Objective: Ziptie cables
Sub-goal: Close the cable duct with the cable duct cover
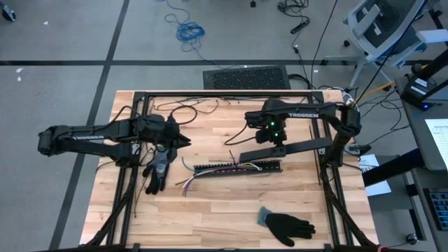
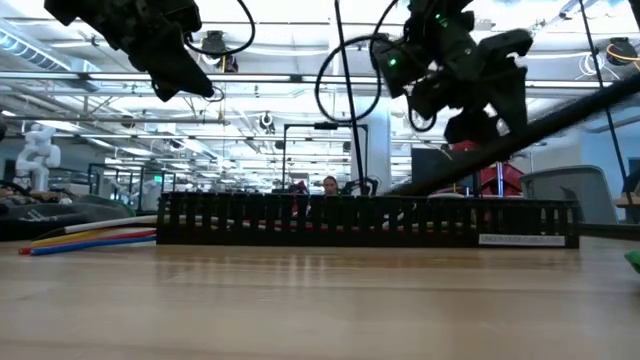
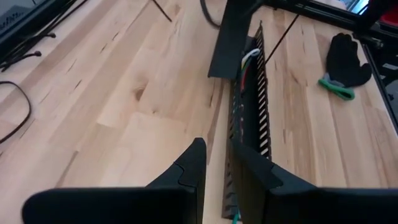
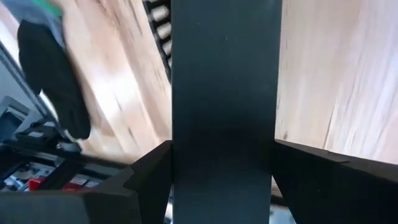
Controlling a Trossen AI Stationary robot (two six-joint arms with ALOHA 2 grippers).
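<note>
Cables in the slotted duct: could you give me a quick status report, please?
Right gripper shut on flat black cover strip, raised over slotted duct. Left gripper aloft, empty. Cables spill from duct's left end, zip tie around them.

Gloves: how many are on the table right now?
2. One black glove lies near the left edge, below the left gripper. The other black glove, with a green cuff, lies near the front right corner. Nothing suggests a hidden third.

Black slotted strip (image 1: pixel 238 168) — white, orange, blue cables (image 1: pixel 187 183) — pale wooden table (image 1: pixel 210 217)
</note>
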